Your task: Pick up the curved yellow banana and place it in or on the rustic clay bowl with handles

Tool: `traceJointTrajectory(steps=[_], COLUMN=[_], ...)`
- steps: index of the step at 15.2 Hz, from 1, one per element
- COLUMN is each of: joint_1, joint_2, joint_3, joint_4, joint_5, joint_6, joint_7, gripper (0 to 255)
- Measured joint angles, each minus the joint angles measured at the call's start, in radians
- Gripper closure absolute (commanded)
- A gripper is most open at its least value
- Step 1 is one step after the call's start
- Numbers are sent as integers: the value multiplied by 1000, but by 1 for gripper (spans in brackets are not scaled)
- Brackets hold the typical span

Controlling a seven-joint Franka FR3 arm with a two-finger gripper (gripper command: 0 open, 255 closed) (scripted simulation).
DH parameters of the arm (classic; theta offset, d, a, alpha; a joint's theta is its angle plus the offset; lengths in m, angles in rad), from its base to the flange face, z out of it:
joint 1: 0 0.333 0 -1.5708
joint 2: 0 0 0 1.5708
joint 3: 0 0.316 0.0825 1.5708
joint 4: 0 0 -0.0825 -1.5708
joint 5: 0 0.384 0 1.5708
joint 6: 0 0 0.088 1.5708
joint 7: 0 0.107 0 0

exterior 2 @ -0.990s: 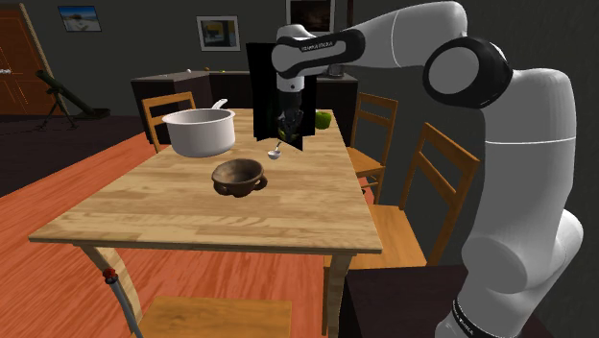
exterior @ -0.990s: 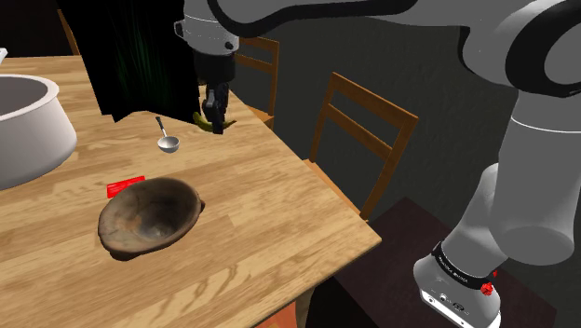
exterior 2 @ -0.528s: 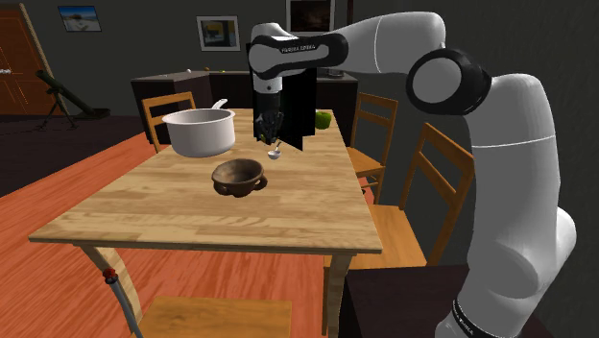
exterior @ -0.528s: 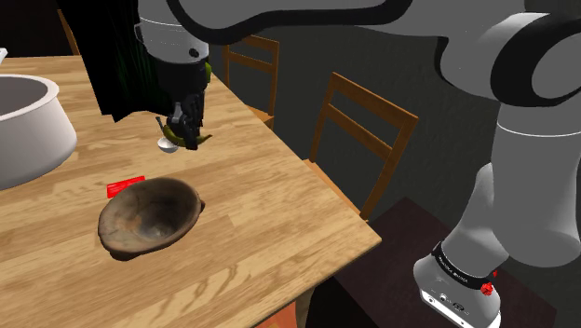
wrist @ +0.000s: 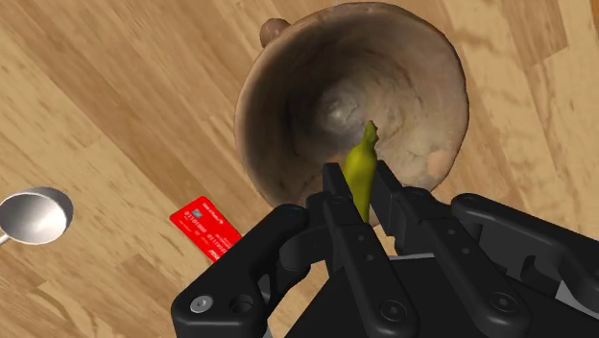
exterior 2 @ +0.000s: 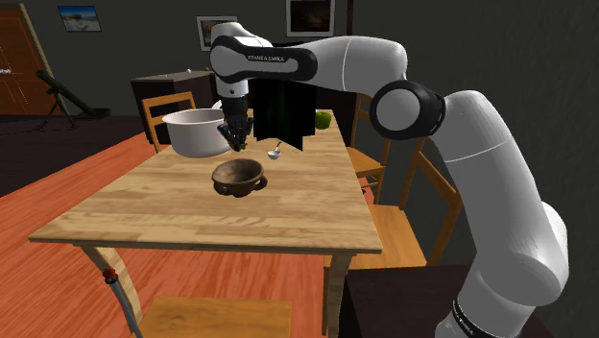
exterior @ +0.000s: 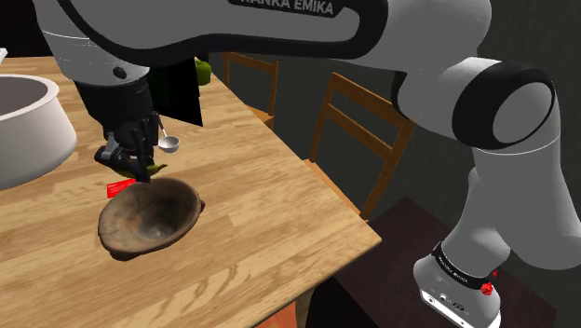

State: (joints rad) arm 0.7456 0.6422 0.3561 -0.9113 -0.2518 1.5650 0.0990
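1. The gripper point(wrist: 360, 189) is clamped on the banana point(wrist: 364, 154). The yellow-green banana sits between the two black fingers, and its tip sticks out past them.
2. The banana tip hangs over the inside of the brown bowl point(wrist: 288, 77), close to the rim, in the middle of the wrist frame.
3. A red card point(wrist: 207, 229) lies on the bench just beside the bowl. A silver spoon point(wrist: 34, 216) lies further off, at the left edge of that frame.
4. In the shoulder view the white arm point(exterior: 307, 28) comes up from the lower right and goes across the top of the frame to the left. Its hand points down over the bowl's far rim.
5. The bench point(exterior: 279, 205) has bare wood between the bowl and its right edge. A big white pot point(exterior: 28, 121) stands at the left edge of the frame. Chairs point(exterior: 358, 130) stand past the bench's right edge.
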Motion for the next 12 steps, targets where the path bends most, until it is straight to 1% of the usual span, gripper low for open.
traceJointTrajectory(steps=[2,8,12], joint_1=[1,-21,-29], joint_2=[2,-30,-34], joint_3=[1,4,4], joint_4=[-26,-156,-215], joint_5=[-1,5,5], joint_6=[27,122,177], joint_7=[9,21,27], gripper=[255,255,255])
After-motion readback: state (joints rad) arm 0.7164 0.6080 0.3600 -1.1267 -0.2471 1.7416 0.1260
